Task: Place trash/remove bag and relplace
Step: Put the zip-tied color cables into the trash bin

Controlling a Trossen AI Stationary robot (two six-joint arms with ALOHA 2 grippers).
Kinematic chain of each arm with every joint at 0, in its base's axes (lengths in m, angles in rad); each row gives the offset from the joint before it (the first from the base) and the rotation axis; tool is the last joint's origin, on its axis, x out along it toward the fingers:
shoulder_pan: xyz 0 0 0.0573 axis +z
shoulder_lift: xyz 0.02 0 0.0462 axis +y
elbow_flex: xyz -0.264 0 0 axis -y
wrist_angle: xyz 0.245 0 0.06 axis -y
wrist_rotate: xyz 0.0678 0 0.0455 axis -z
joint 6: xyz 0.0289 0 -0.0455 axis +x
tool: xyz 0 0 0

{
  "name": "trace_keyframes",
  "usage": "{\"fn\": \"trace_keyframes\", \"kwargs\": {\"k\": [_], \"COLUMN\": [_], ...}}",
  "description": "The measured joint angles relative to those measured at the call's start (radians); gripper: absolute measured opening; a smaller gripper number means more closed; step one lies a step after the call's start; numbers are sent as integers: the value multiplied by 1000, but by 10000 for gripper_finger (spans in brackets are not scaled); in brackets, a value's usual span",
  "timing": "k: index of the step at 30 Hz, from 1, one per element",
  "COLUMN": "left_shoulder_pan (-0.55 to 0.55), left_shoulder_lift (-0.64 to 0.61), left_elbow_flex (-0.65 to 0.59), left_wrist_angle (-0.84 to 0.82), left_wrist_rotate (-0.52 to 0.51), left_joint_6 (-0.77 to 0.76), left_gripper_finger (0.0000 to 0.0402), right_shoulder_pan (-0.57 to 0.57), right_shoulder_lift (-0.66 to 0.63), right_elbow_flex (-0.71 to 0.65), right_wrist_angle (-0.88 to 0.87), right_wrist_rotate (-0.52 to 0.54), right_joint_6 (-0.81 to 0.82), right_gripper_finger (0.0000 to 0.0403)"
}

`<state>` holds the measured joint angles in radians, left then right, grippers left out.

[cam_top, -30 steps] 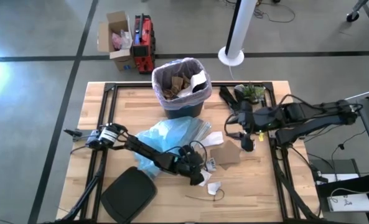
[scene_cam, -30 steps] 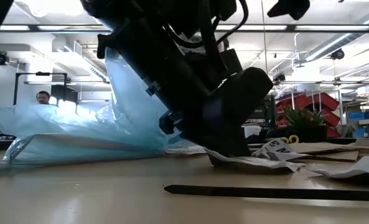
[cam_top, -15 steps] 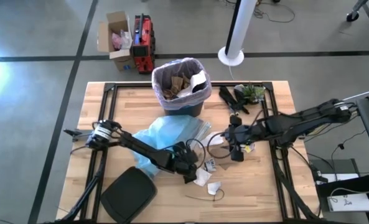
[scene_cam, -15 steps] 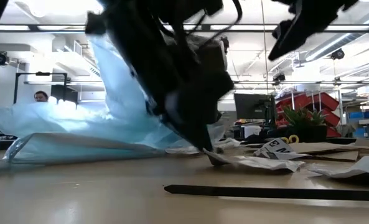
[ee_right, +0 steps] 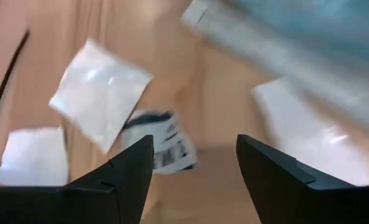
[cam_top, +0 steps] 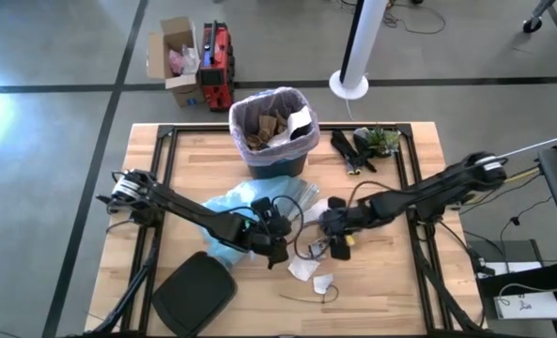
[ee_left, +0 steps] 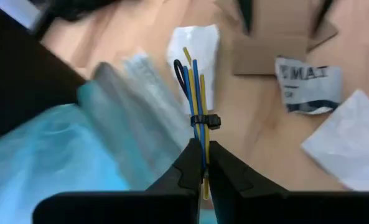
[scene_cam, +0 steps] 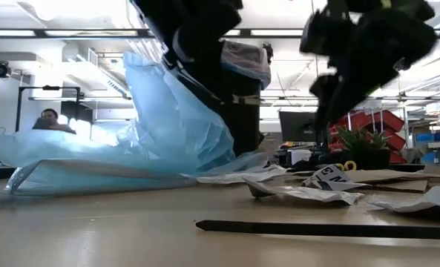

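The dark bin (cam_top: pixel 273 131), lined with the pinkish-white bag (cam_top: pixel 303 138), stands at the table's far middle and holds brown and white paper. White scraps (cam_top: pixel 303 268) and a printed scrap (ee_right: pixel 165 142) lie near the table's middle, beside the light blue bag (cam_top: pixel 243 205). My left gripper (cam_top: pixel 278 252) hovers at the blue bag's near right edge, shut on a thin bundle of blue and yellow strands (ee_left: pixel 195 93). My right gripper (cam_top: pixel 335 246) hangs open just above the scraps (ee_right: pixel 100 107), touching nothing. Brown paper (ee_left: pixel 277 37) lies under the right arm. My left gripper pinches the bundle of blue and yellow strands between its two fingers (ee_left: pixel 185 171), at the part below the black band (ee_left: pixel 204 121). The strands lie along the fingers and stick out past their tips. The bundle is lifted clear of the table.
A black lid (cam_top: pixel 193 293) lies at the near left, and a thin black strip (scene_cam: pixel 316 228) lies near the front edge. Black and green clutter (cam_top: pixel 367 141) sits right of the bin. A person (scene_cam: pixel 49 119) shows in the room behind.
My left gripper has risen off the white scrap it was down on and drawn back a little toward the table's left and far side. My right gripper has swung from the table's right toward the left and the near edge, coming low over the scraps.
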<state>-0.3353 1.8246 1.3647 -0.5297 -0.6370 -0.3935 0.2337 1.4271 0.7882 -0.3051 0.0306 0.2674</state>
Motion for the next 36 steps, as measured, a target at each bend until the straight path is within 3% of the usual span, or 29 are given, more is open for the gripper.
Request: {"fn": "trace_keyframes", "kwargs": {"k": [3,9,20,32,36], "left_shoulder_pan": [-2,-3,19,277,392], "left_shoulder_lift": [-35,-153,-354,-437,-437], "left_elbow_flex": [2,4,6,6,6], "left_wrist_angle": [-38,-10,149,160,159], "left_wrist_rotate": [-45,-168,-202,-197,-109], "left_joint_6": [-16,-42,41,-12,-16], "left_gripper_finger": [2,2,1,2,10], "right_shoulder_pan": [0,0,0,0,0], "right_shoulder_lift": [74,178,196,118,111], "right_elbow_flex": [0,0,2,1,1], "right_wrist_angle": [10,42,69,72,70], "right_wrist_rotate": [-55,-66,-58,-56,-56], "right_joint_6": [28,30,28,36,75], "right_gripper_finger": [217,205,208,259,276]}}
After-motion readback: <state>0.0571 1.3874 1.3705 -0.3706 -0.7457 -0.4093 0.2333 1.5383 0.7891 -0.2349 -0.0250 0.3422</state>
